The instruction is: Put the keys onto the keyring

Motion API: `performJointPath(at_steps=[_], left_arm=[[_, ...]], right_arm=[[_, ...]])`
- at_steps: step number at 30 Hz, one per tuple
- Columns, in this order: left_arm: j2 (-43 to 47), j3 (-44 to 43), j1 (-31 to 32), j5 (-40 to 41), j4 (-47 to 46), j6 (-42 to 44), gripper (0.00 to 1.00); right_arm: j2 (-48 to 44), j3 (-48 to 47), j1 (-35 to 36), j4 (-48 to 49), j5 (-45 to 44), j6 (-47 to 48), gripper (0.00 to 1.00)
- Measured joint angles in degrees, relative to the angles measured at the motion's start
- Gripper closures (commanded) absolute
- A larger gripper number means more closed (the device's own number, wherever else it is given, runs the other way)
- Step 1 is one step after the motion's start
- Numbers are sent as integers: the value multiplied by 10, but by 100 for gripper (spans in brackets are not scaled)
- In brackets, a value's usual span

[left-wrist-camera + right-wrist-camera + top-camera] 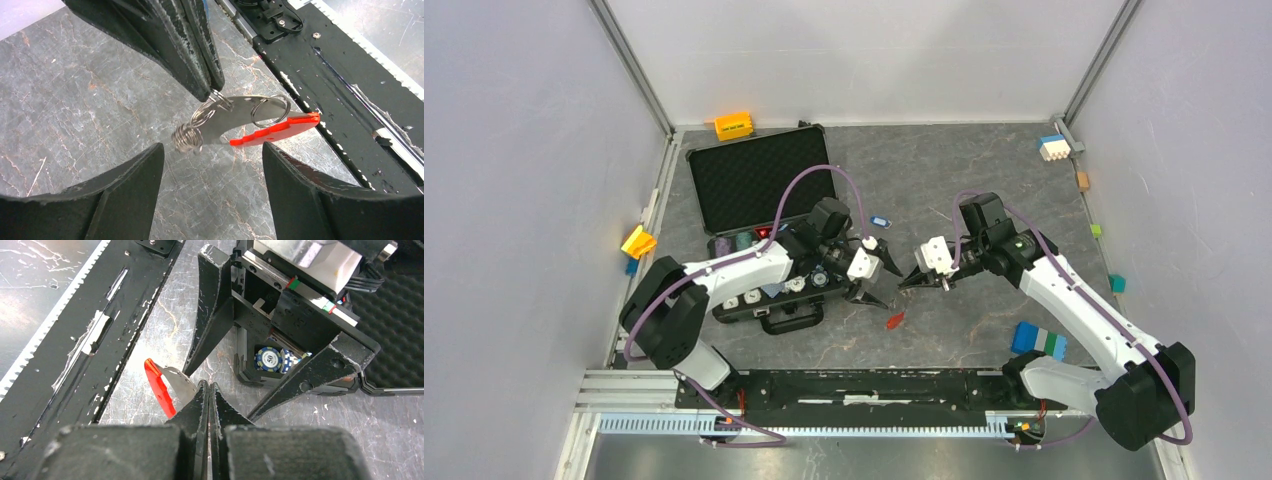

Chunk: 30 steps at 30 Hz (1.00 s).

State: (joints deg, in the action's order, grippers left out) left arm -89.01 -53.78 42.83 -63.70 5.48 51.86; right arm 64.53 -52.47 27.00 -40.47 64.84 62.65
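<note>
- My right gripper point(209, 89) was pinched shut on the keyring point(235, 117), gripping a wire loop at its top edge, above the table point(75, 90) near the middle.
- My left gripper point(212, 148) stood wide, one finger on each side of the keyring, touching neither end.
- The keyring's long axis ran from its coiled rings to the red strip point(280, 131), which pointed toward the near rail point(350, 100).
- The blue key point(880, 221) lay on the table just beyond my left gripper, on the far side.
</note>
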Motion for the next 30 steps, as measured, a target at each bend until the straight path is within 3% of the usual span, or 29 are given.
performJointPath(at_steps=[7, 21, 24, 30], left_arm=[[-14, -7, 0, -20, 4, 5, 19], [-31, -55, 7, -57, 131, 130, 23], [-49, -74, 13, -59, 168, 157, 29], [-64, -89, 21, -60, 207, 186, 62]], right_arm=[[1, -6, 0, -17, 9, 12, 100], [18, -9, 4, -34, 19, 24, 100], [19, -10, 4, -37, 21, 27, 100], [19, -11, 4, -38, 22, 28, 100]])
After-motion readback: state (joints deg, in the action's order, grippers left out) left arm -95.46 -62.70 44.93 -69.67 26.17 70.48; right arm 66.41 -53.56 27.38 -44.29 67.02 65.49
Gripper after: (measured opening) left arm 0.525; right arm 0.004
